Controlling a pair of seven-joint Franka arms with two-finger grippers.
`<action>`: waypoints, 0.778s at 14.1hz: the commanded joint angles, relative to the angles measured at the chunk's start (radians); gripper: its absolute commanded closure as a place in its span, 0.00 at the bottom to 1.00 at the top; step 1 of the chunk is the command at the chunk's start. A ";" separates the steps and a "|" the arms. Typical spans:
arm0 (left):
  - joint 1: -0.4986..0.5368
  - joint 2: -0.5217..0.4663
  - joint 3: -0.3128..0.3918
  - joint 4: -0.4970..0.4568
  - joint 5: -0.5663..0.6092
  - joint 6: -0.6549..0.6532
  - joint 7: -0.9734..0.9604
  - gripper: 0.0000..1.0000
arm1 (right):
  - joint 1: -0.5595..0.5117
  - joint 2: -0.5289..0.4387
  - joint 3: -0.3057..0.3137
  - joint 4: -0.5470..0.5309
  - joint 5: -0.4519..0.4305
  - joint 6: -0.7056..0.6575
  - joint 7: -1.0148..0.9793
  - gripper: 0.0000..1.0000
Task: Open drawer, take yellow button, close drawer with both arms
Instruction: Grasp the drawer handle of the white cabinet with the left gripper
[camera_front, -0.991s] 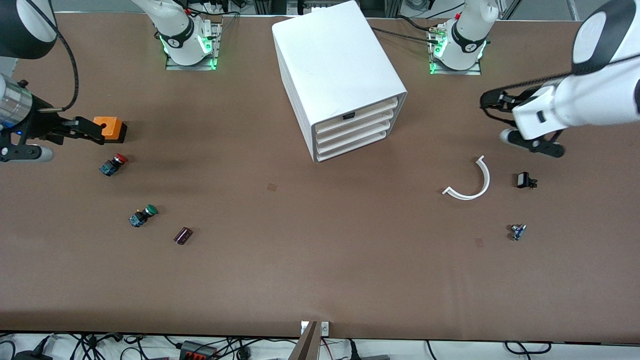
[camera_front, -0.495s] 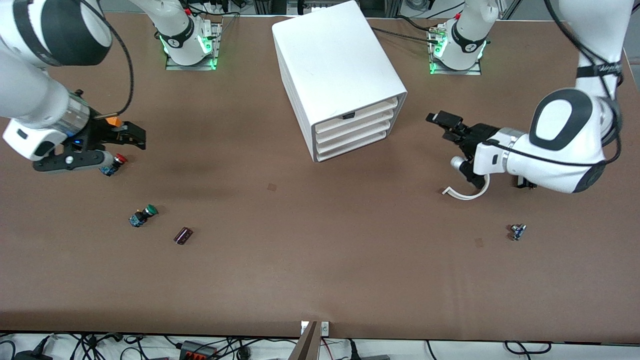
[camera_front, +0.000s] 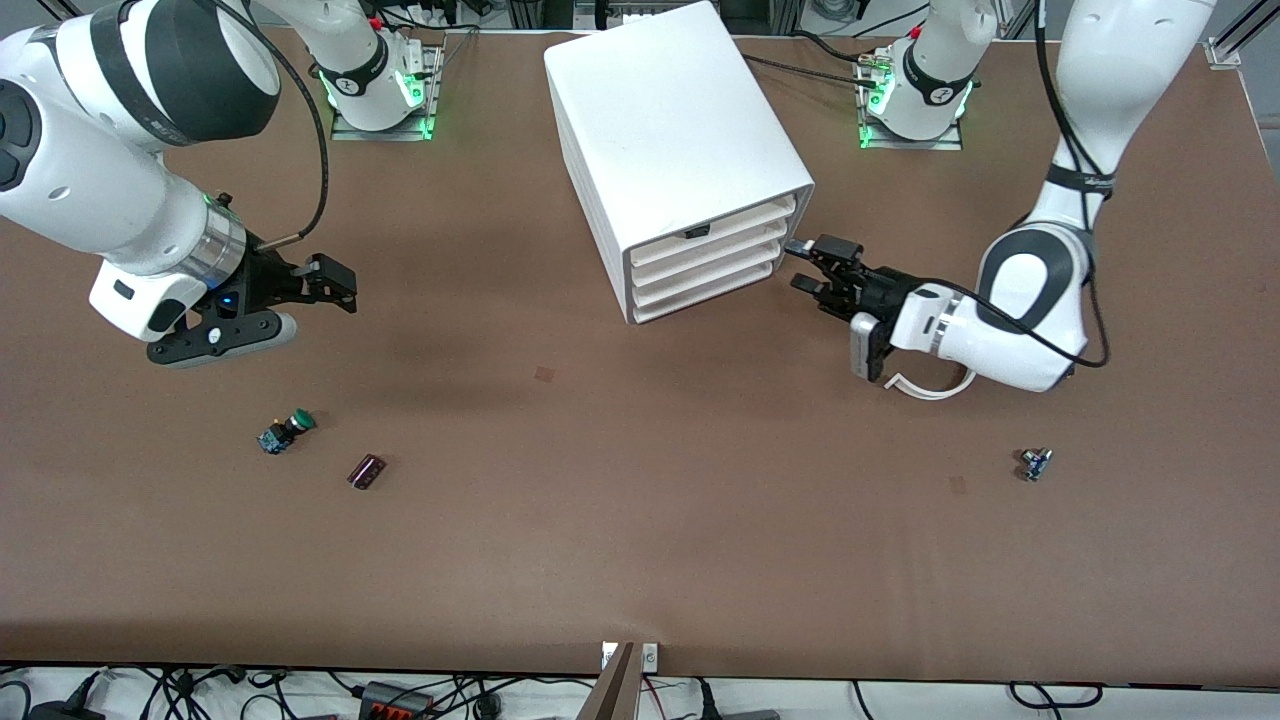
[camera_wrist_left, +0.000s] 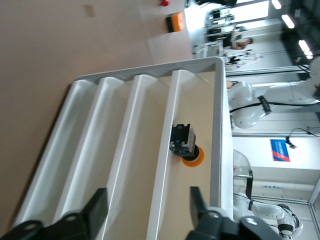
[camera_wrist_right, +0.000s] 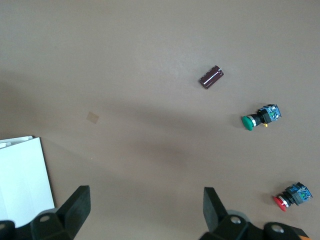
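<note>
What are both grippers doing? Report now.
Left gripper: open, empty, at the cabinet front.
Right gripper: open, empty, over the table.

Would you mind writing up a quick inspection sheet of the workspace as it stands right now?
Surface: brown table, a few faint marks.
Job's things: white cabinet; top drawer shut in the front view; yellow-orange button lies in it.
Clutter: green-capped button, red-capped button, dark cylinder, white curved strip, small blue part.
Grippers: left gripper open, in front of the drawers; right gripper open, over the table toward the right arm's end.
Cables: bundles along both table edges.
Surroundings: lab room with another robot arm, in the left wrist view.
</note>
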 joint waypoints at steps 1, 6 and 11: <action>0.008 0.004 -0.032 -0.094 -0.107 0.017 0.116 0.41 | 0.005 0.010 -0.004 0.017 0.016 0.005 0.004 0.00; 0.007 0.004 -0.084 -0.179 -0.164 0.019 0.150 0.53 | 0.015 0.019 -0.004 0.019 0.036 0.006 0.002 0.00; 0.005 0.007 -0.083 -0.192 -0.164 0.017 0.149 0.98 | 0.038 0.021 -0.004 0.019 0.036 0.013 0.001 0.00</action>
